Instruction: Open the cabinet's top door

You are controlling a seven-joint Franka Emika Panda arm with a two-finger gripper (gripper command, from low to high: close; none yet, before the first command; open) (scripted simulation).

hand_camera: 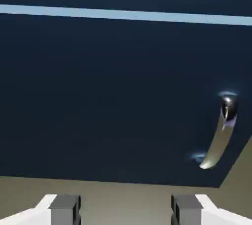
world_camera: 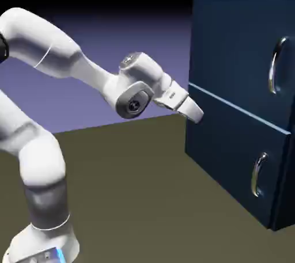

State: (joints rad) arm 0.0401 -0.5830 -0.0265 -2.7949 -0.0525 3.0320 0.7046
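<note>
The task has barely begun — the top door (world_camera: 242, 54) of the cabinet (world_camera: 230, 158) sits flush and shut, its long silver handle (world_camera: 276, 65) untouched. The gripper (world_camera: 193, 110) hangs in the air short of the cabinet's front, its fingers spread with nothing between them. The hand view faces the lower panel (hand_camera: 113, 101) and its smaller handle (hand_camera: 220, 133), not the upper one. Left to do, by this reading: rise to the long handle, grasp it, and pull the door open.

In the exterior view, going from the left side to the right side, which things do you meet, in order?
The arm's base → the gripper → the cabinet → the lower panel's handle → the top door's handle.
</note>
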